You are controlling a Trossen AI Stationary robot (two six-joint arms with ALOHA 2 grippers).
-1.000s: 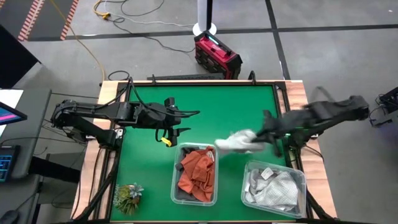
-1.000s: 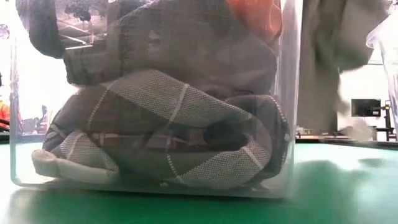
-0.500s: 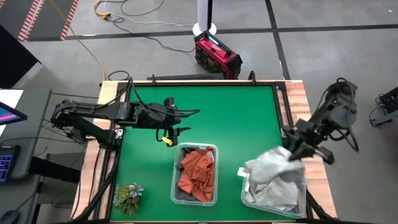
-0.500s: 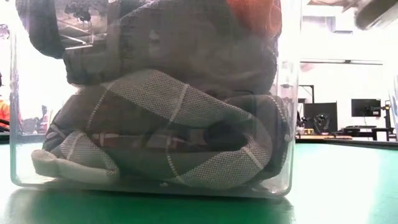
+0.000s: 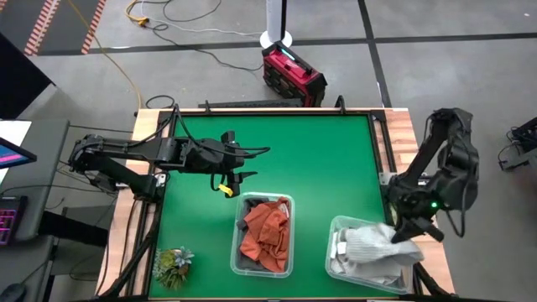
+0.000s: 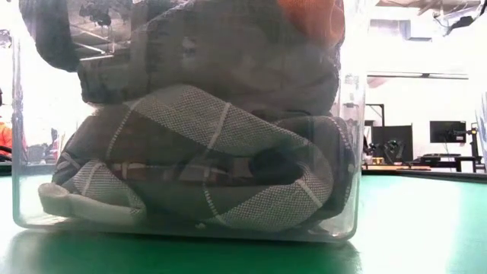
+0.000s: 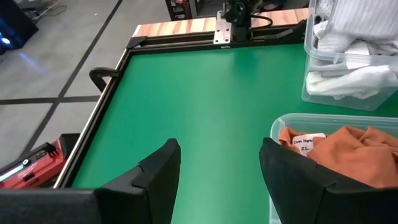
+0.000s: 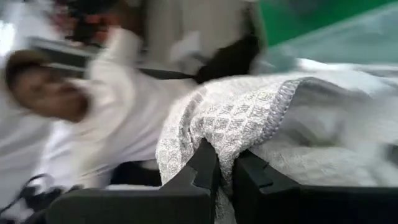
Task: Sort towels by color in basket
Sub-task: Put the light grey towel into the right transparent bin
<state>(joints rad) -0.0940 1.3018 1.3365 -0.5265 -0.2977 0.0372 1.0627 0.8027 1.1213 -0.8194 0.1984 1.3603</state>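
Observation:
My right gripper hangs over the right clear bin near the table's near right corner, shut on a light grey towel that lies on the pale towels there. The middle bin holds rust-orange towels over dark ones. In the low view this bin shows a checked grey towel at its bottom. My left gripper waits open above the green mat, far-left of the middle bin. My right gripper pinches the light grey towel at a bunched fold near its stitched edge between its two fingers. The fingers come from above, slanting from the table's right. The towel spreads below them onto the pale towels in the right bin.
A small green plant tuft sits at the near left corner. The green mat lies bare between the arms and the bins. The left wrist view shows the orange towel with its white tag and the pale-towel bin.
My right gripper has carried the light grey towel from beside the middle bin's far right corner toward the table's right and near edges, ending slightly higher over the right bin. The towel, first bunched in the air, now rests on the bin's pile. The gripper stayed shut.

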